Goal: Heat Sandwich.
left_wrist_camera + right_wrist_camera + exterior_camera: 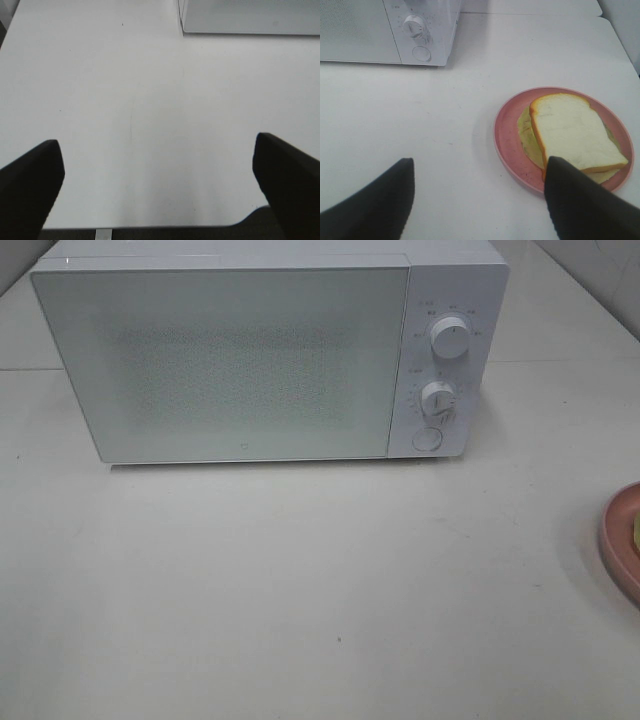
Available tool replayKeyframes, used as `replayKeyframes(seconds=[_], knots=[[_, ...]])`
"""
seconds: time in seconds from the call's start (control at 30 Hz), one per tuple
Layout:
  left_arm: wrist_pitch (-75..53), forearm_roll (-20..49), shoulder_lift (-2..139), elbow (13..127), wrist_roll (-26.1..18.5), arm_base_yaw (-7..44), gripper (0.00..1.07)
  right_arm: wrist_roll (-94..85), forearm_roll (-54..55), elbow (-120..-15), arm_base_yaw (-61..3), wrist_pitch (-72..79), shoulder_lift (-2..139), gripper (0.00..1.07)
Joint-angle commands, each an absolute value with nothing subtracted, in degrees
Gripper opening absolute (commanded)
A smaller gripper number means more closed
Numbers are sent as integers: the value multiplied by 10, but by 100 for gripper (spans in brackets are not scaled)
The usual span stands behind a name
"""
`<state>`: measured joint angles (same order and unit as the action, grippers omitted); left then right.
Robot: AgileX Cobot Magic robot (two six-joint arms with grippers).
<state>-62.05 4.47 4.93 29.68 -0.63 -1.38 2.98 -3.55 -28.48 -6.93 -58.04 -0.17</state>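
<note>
Sandwich [575,132] on pink plate [507,132], at 3 o'clock edge of table [300,590], right of microwave [220,360]. Microwave door closed. Both grippers, left [157,185] and right [477,200], spread, empty. Judgement: open door first, approach squarely; keep plate level afterward.

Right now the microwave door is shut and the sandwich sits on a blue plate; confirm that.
One thing is wrong: the plate is pink, not blue, as the right wrist view shows. The sandwich does sit on it, and the microwave door is shut.
</note>
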Motion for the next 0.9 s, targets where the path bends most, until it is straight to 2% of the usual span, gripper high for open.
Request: replayKeyframes(seconds=[0.03,0.9], knots=[[-614,50,9,297,-7,-16,98,23,-38,-284,-67,-571,-18,70],[-613,50,-16,297,-7,-16,98,24,-39,-284,-67,-571,-18,70]])
